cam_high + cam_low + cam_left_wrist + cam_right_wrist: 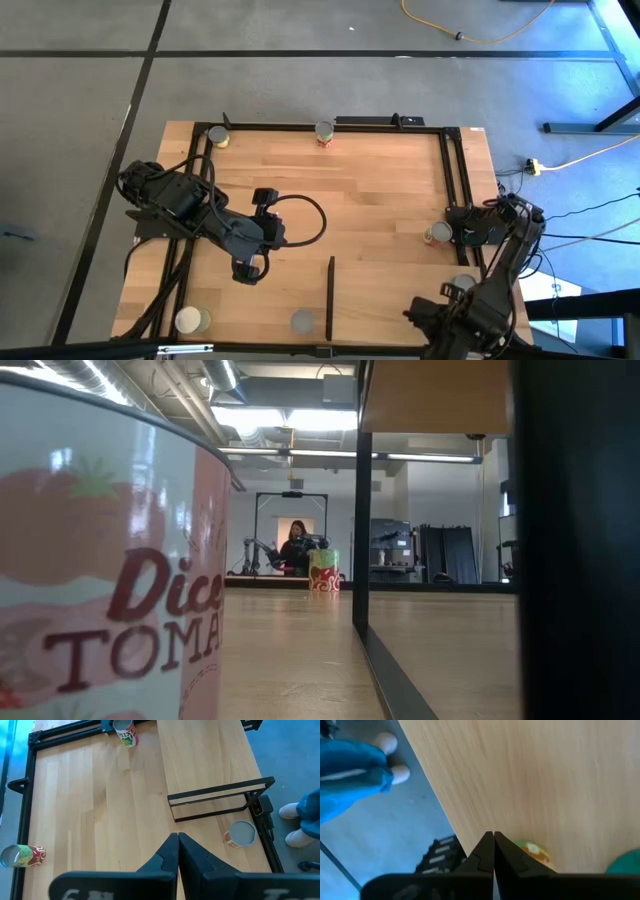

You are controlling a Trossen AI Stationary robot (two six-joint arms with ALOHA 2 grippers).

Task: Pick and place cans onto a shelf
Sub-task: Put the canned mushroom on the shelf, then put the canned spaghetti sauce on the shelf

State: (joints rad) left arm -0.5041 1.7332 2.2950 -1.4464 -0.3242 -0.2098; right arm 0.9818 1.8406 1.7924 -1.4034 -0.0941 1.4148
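Several cans stand on the wooden tabletop: two at the far edge [217, 136] [323, 132], two at the near edge [190, 320] [302, 321], one at the right side [437, 233] and one by the right arm [463, 284]. The shelf [385, 295] is a light-wood panel with a black strip [330, 297]; it also shows in the left wrist view [210, 760]. My left gripper [250, 272] [178, 837] is shut and empty above the table's middle left. My right gripper [455, 233] [493, 837] is shut, over the shelf panel. My right gripper's shut fingers [505, 851] point down at the tabletop, with the yellow-green can's top [532, 851] right beside one finger. I cannot tell whether the finger touches the can. The can stands upright on the table.
A large tomato can [100, 560] fills the low view's left. A black shelf post [362, 510] stands in front of the low camera. A person's blue trouser legs and shoes [300, 815] [350, 765] show beside the table. Another person sits far off in the room [297, 545].
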